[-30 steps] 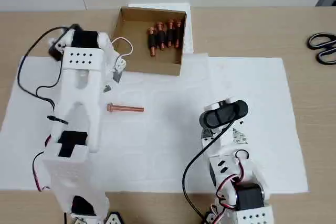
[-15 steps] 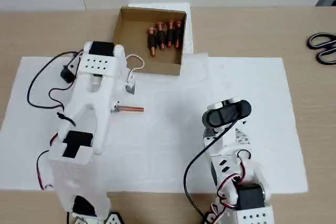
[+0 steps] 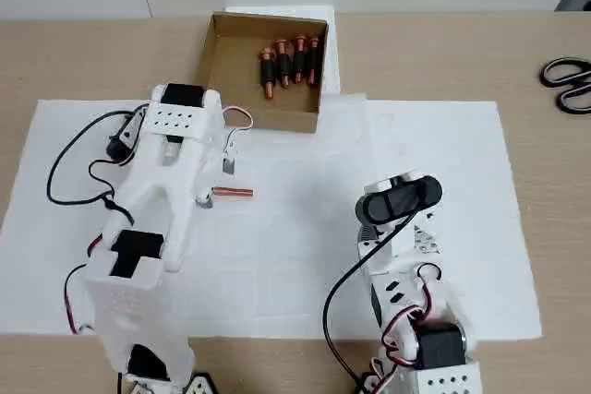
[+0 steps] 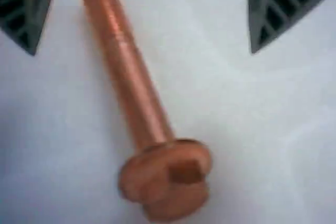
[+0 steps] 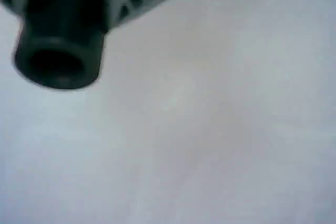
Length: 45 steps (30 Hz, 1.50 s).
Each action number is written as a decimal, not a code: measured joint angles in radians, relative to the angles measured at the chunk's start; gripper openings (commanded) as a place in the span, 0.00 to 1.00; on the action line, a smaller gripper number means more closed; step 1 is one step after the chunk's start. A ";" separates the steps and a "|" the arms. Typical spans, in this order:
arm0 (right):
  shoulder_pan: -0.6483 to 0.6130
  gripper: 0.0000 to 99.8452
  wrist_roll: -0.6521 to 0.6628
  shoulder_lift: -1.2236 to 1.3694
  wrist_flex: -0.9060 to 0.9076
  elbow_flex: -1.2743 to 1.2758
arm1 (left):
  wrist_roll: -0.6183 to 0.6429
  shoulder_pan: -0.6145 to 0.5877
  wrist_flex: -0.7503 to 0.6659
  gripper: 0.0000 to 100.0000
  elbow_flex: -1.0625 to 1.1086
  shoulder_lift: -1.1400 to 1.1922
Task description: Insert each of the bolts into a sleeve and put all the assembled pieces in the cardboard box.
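A copper bolt (image 3: 235, 193) lies on the white sheet, its head toward my left arm. In the left wrist view the bolt (image 4: 131, 98) rests between the two dark fingertips of my left gripper (image 4: 143, 51), which stands open around the shaft without touching it. From above, the left gripper (image 3: 214, 184) hovers over the bolt's head end. My right gripper (image 5: 79, 19) is shut on a black sleeve (image 5: 58, 51), whose open bore faces the camera just above the sheet. The right arm (image 3: 399, 200) sits at the lower right of the sheet.
The cardboard box (image 3: 214, 71) stands at the back, with several bolt-and-sleeve pieces (image 3: 291, 62) lying in its right half. Black scissors (image 3: 568, 85) lie at the far right table edge. The white paper sheet (image 3: 443, 154) covers the middle.
My left arm swung right and came down over the bolt, so its open fingers now straddle the shaft. The right arm has hardly moved.
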 measured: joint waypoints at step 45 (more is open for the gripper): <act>0.018 0.01 0.000 0.000 0.000 -0.029 | -0.290 -0.063 0.061 0.01 -0.172 -0.002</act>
